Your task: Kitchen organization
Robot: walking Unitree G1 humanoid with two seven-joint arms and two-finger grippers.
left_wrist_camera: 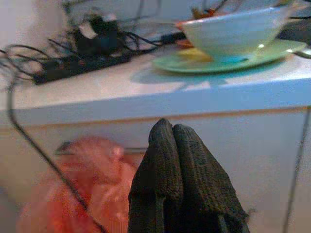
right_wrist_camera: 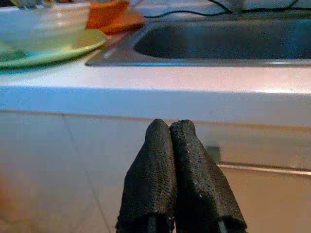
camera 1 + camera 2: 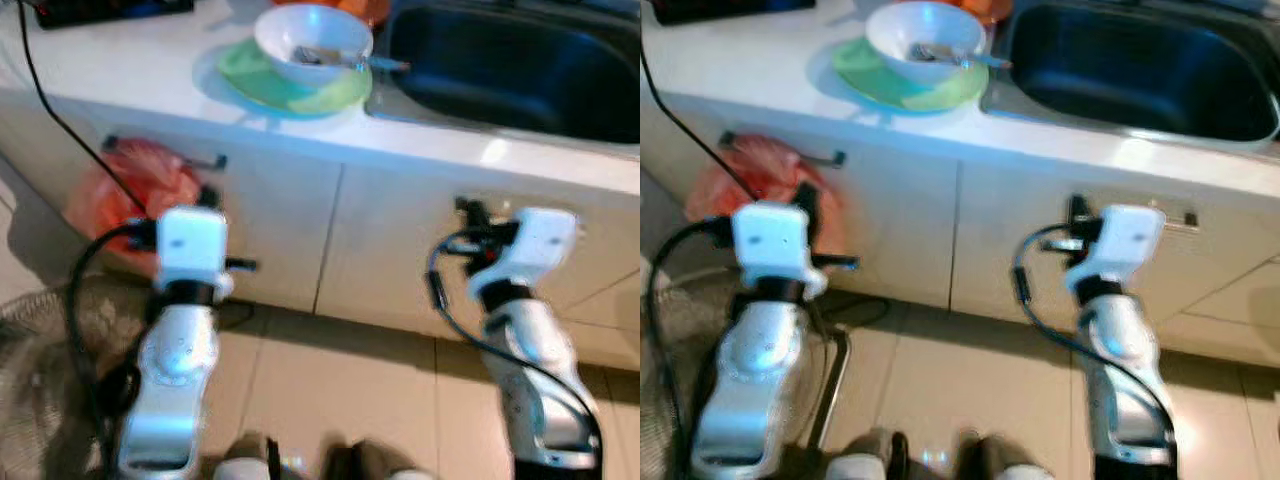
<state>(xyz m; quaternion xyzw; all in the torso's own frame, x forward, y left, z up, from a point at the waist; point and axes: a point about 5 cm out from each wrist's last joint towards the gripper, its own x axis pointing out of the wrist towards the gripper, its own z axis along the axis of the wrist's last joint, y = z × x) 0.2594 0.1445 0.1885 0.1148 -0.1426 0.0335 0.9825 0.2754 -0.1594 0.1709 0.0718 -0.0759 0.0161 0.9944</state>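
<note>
A white bowl (image 3: 313, 42) with cutlery in it rests on a green plate (image 3: 290, 88) on the white countertop (image 3: 130, 75), just left of the dark sink (image 3: 520, 65). Something orange (image 2: 109, 14) lies behind the bowl. Both arms are held low in front of the cabinet doors, below the counter edge. My left gripper (image 1: 171, 127) is shut with nothing in it, pointing at the cabinet under the plate. My right gripper (image 2: 167, 127) is shut and empty too, pointing at the cabinet front below the sink.
An orange plastic bag (image 3: 130, 195) hangs from a cabinet handle at the left. A black cable (image 3: 60, 120) trails down from a power strip (image 1: 82, 65) on the counter. Tiled floor (image 3: 330, 400) lies below, with a grey fan grille (image 3: 50, 340) at the left.
</note>
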